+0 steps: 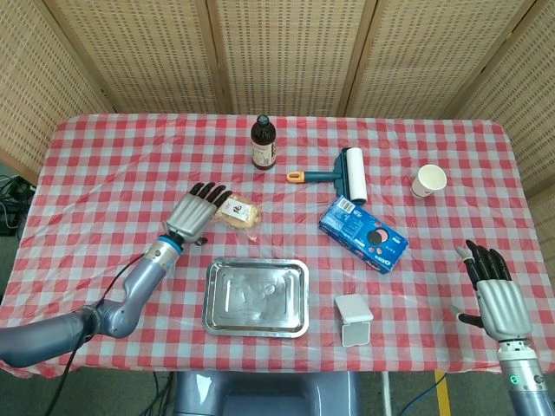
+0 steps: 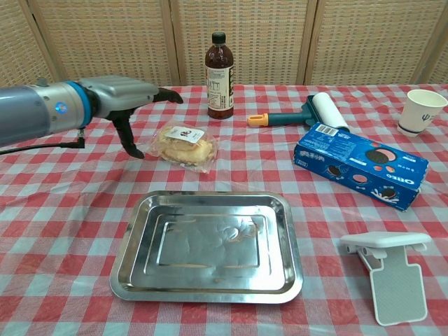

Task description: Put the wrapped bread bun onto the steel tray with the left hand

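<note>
Your left hand [image 2: 129, 98] hovers just left of the wrapped bread bun [image 2: 185, 145], fingers spread, thumb hanging down, holding nothing. The bun lies on the checked cloth just beyond the steel tray [image 2: 133, 269], near its far left corner. Expect it to be light and soft, its clear wrapper slippery and crinkly; you should cup it gently across its sides rather than squeeze. At the far right, your right hand [image 1: 494, 290] rests spread and empty, well apart from everything.
</note>
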